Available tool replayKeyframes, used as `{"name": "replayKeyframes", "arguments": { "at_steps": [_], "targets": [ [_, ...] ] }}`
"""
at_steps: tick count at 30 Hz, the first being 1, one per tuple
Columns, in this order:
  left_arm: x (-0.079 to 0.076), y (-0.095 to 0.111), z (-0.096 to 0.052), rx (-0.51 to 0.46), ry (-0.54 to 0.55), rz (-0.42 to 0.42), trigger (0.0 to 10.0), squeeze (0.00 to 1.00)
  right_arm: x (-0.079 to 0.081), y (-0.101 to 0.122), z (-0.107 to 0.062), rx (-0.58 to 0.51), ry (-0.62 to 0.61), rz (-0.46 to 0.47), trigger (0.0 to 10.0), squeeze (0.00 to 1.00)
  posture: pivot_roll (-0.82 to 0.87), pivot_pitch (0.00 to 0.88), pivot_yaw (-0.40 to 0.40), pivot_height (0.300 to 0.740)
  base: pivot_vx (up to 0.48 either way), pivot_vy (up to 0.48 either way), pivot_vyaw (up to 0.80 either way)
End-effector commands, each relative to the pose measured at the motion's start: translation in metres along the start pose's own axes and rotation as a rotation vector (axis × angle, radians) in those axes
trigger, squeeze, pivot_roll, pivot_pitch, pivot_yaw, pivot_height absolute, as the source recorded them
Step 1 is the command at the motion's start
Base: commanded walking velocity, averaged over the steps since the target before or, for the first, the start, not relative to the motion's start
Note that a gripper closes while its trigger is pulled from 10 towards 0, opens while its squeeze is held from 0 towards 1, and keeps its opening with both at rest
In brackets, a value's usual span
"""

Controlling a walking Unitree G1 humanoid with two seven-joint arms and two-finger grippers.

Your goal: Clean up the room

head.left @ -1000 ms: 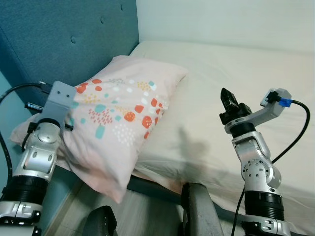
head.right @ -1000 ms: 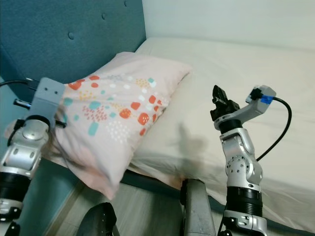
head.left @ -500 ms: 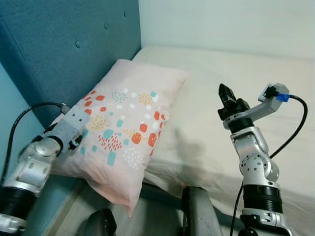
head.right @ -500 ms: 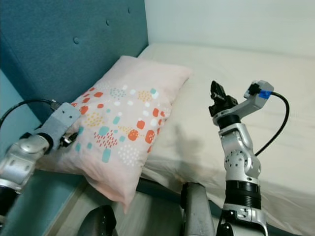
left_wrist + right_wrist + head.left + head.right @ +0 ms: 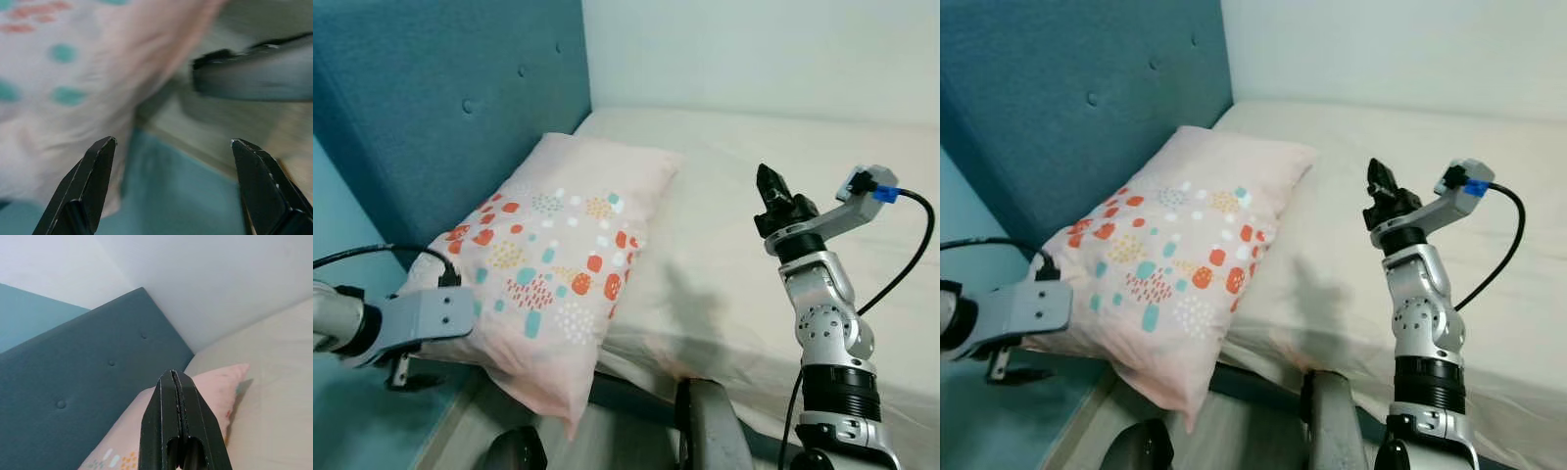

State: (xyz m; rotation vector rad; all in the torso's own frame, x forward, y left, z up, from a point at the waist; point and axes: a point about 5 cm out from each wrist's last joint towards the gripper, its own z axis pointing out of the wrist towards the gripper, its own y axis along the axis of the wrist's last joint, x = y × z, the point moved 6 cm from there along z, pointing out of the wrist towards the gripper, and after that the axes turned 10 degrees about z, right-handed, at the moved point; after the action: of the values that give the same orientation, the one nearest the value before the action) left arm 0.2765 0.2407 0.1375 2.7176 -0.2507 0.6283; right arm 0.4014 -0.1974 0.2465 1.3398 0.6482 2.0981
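Pillow: I see the pink pillow point(image 5: 563, 264) with orange, teal and white spots lying at the head-end corner of the bed point(image 5: 734, 215), one long side against the headboard, its near corner hanging past the bed's near edge.
Bed: cream sheet, bare apart from the pillow; its far edge meets the pale wall point(image 5: 754, 49).
Headboard: teal padded headboard point(image 5: 440, 88) with buttons stands along the pillow's left side.
Left gripper: my left gripper point(image 5: 171, 147) is low, off the bed's near corner, beside the pillow's overhanging end; its jaws are spread wide with nothing between them. The wrist view is blurred, showing the pillow's edge close to one finger point(image 5: 93, 171).
Right gripper: my right gripper point(image 5: 770, 186) is raised above the middle of the bed, well apart from the pillow, pointing toward the headboard; its jaws are pressed together on nothing.
Cable: a black cable point(image 5: 901, 264) loops from the right wrist's blue plug down beside the arm.
In the way: a dark grey part of the robot's body point(image 5: 705, 421) sits at the bed's near edge, between the two arms.
Floor: pale wood floor point(image 5: 617, 441) shows below the pillow's hanging corner.
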Motion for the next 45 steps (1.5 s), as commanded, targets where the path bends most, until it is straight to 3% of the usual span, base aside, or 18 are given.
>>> {"name": "replayKeyframes", "arguments": {
  "at_steps": [1, 2, 5, 8, 11, 13, 16, 21, 23, 27, 34, 37, 38, 39, 40, 41, 42, 45],
  "targets": [
    [-0.010, -0.005, 0.008, 0.029, -0.066, 0.033, 10.0, 0.00, 0.000, -0.004, 0.001, 0.010, -0.001, -0.005, 10.0, 0.00, -0.04, 0.047, 0.042, 0.451, 0.000, 0.000, 0.00],
    [-0.010, -0.005, 0.008, 0.029, -0.066, 0.033, 10.0, 0.00, 0.000, -0.004, 0.001, 0.010, -0.001, -0.005, 10.0, 0.00, -0.04, 0.047, 0.042, 0.451, 0.000, 0.000, 0.00],
    [-0.012, -0.006, 0.043, 0.039, -0.077, 0.118, 10.0, 0.00, 0.001, -0.005, 0.000, 0.010, 0.001, -0.007, 10.0, 0.00, -0.05, 0.058, 0.043, 0.451, 0.000, 0.000, 0.00],
    [0.004, -0.001, 0.078, 0.042, 0.034, 0.213, 10.0, 0.00, -0.002, -0.005, -0.004, 0.012, -0.009, -0.009, 10.0, 0.00, -0.06, 0.081, 0.046, 0.451, 0.000, 0.000, 0.00],
    [0.008, 0.003, 0.088, 0.045, 0.069, 0.240, 10.0, 0.00, -0.002, -0.005, -0.005, 0.012, -0.012, -0.010, 10.0, 0.00, -0.06, 0.091, 0.046, 0.451, 0.000, 0.000, 0.00],
    [0.013, 0.006, 0.105, 0.055, 0.111, 0.268, 10.0, 0.00, -0.003, -0.006, -0.008, 0.015, -0.018, -0.008, 10.0, 0.00, -0.06, 0.103, 0.048, 0.451, 0.000, 0.000, 0.00],
    [0.009, -0.001, 0.117, 0.108, 0.086, 0.315, 10.0, 0.00, -0.003, -0.009, -0.013, 0.024, -0.028, -0.009, 10.0, 0.00, -0.08, 0.131, 0.053, 0.451, 0.000, 0.000, 0.00],
    [0.001, -0.021, 0.122, 0.196, 0.025, 0.381, 10.0, 0.00, -0.006, -0.010, -0.022, 0.035, -0.048, -0.009, 10.0, 0.00, -0.08, 0.178, 0.053, 0.451, 0.000, 0.000, 0.00],
    [-0.007, -0.043, 0.113, 0.270, -0.059, 0.412, 10.0, 0.00, -0.009, -0.011, -0.028, 0.044, -0.062, -0.012, 10.0, 0.00, -0.08, 0.192, 0.052, 0.451, 0.000, 0.000, 0.00],
    [-0.010, -0.057, 0.093, 0.277, -0.147, 0.410, 10.0, 0.00, -0.012, -0.015, -0.032, 0.058, -0.078, -0.008, 10.0, 0.00, -0.06, 0.217, 0.052, 0.451, 0.000, 0.000, 0.00],
    [-0.013, -0.062, 0.068, 0.248, -0.246, 0.420, 10.0, 0.00, -0.010, -0.023, -0.035, 0.077, -0.087, 0.010, 10.0, 0.00, -0.05, 0.240, 0.056, 0.451, 0.000, 0.000, 0.00],
    [-0.013, -0.063, 0.079, 0.254, -0.223, 0.425, 10.0, 0.00, -0.009, -0.026, -0.037, 0.082, -0.091, 0.014, 10.0, 0.00, -0.06, 0.247, 0.063, 0.451, 0.000, 0.000, 0.00],
    [-0.010, -0.062, 0.088, 0.256, -0.191, 0.438, 9.2, 0.00, -0.009, -0.026, -0.039, 0.082, -0.095, 0.014, 10.0, 0.00, -0.07, 0.257, 0.061, 0.451, 0.000, 0.000, 0.00],
    [-0.008, -0.061, 0.093, 0.256, -0.170, 0.447, 9.2, 0.00, -0.008, -0.025, -0.041, 0.082, -0.098, 0.015, 10.0, 0.00, -0.07, 0.259, 0.060, 0.451, 0.000, 0.000, 0.00],
    [-0.004, -0.054, 0.101, 0.231, -0.128, 0.464, 4.9, 0.00, -0.009, -0.025, -0.042, 0.083, -0.102, 0.013, 10.0, 0.00, -0.07, 0.264, 0.062, 0.451, 0.000, 0.000, 0.00],
    [-0.001, -0.048, 0.107, 0.212, -0.100, 0.474, 4.9, 0.00, -0.009, -0.025, -0.044, 0.084, -0.105, 0.012, 10.0, 0.00, -0.07, 0.267, 0.063, 0.451, 0.000, 0.000, 0.00],
    [0.005, -0.039, 0.113, 0.181, -0.056, 0.479, 0.0, 0.00, -0.009, -0.024, -0.045, 0.086, -0.108, 0.010, 10.0, 0.00, -0.08, 0.271, 0.065, 0.451, 0.000, 0.000, 0.00],
    [0.011, -0.030, 0.118, 0.150, -0.013, 0.481, 0.0, 0.00, -0.009, -0.024, -0.047, 0.088, -0.111, 0.007, 10.0, 0.00, -0.08, 0.273, 0.065, 0.451, 0.000, 0.000, 0.00]
  ]
}}
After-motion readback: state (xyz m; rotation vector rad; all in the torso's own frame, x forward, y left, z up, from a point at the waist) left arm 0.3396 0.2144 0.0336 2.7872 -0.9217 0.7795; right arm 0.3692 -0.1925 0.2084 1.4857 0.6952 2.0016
